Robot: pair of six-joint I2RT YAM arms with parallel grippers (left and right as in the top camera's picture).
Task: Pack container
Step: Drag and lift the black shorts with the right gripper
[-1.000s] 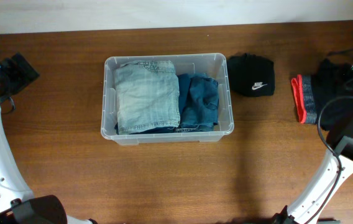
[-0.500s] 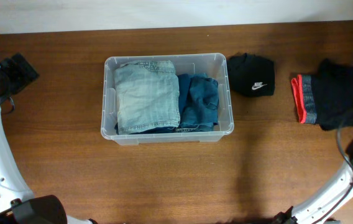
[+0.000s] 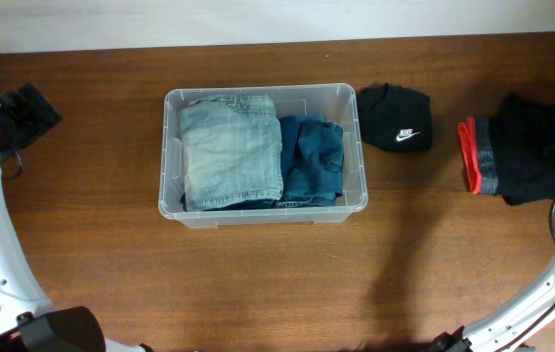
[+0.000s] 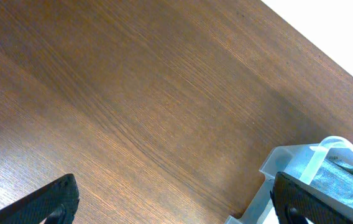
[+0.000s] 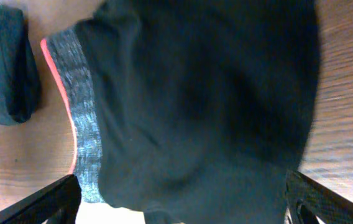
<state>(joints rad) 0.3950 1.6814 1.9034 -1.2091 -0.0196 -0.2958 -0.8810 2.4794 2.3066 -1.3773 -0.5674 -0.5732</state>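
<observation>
The clear container (image 3: 169,156) stands mid-table and holds folded light denim (image 3: 231,152) beside darker blue jeans (image 3: 313,156). Its corner (image 4: 288,160) shows at the lower right of the left wrist view. My left gripper (image 4: 176,208) is open over bare wood, far left of the container and apart from it (image 3: 29,108). My right gripper (image 5: 183,202) is open wide just above black shorts (image 5: 195,93) with a grey and red waistband (image 5: 84,118), gripping nothing. In the overhead view the shorts (image 3: 522,147) lie at the right, and the right gripper does not show clearly.
A black garment with a white logo (image 3: 395,117) lies just right of the container, and its edge (image 5: 2,62) shows in the right wrist view. The right arm's cable (image 3: 554,210) loops in at the right edge. The table's far edge meets a white wall.
The right arm has drawn back toward the right edge of the overhead view, uncovering the black shorts. Its jaws have opened wider. The left arm and the container have not moved.
</observation>
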